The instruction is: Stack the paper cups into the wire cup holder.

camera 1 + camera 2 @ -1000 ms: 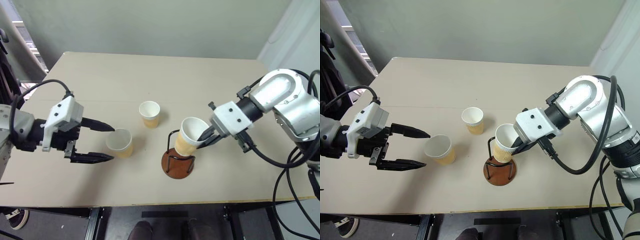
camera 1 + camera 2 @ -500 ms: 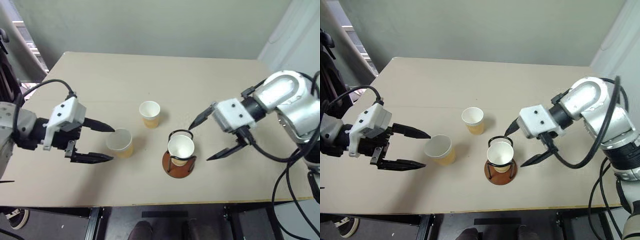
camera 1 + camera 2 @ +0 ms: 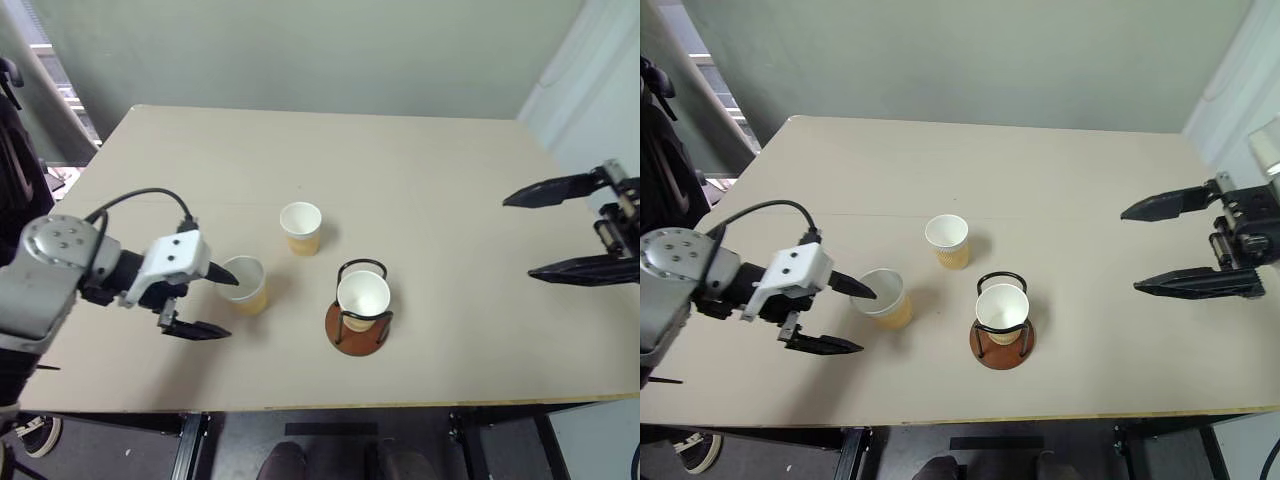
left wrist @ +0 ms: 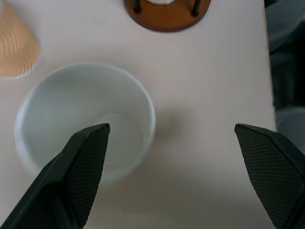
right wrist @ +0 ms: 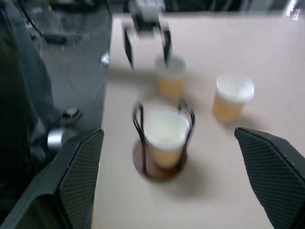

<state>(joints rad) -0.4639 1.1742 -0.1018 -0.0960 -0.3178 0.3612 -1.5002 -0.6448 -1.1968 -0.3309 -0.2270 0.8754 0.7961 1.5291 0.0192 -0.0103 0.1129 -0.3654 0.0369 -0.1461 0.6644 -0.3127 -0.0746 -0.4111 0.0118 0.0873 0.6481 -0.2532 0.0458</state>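
The wire cup holder (image 3: 341, 337), black loops on a reddish-brown disc, stands near the table's front with one paper cup (image 3: 362, 296) upright inside it. A second paper cup (image 3: 244, 285) stands to its left, and a third (image 3: 300, 227) sits farther back. My left gripper (image 3: 229, 307) is open at the second cup. In the left wrist view one finger (image 4: 81, 167) hangs over that cup's mouth (image 4: 57, 109) and the other over bare table. My right gripper (image 3: 518, 237) is open and empty, raised at the right, well clear of the holder.
The beige table (image 3: 430, 180) has bare room behind and to the right of the cups. Its front edge (image 3: 420, 405) runs close below the holder. A black cable (image 3: 140, 196) loops over my left arm. The right wrist view shows dark floor (image 5: 71, 57) beyond the table's side.
My right gripper opened, let the cup drop upright into the holder, and swung away to the right and up. My left gripper sank closer to the second cup.
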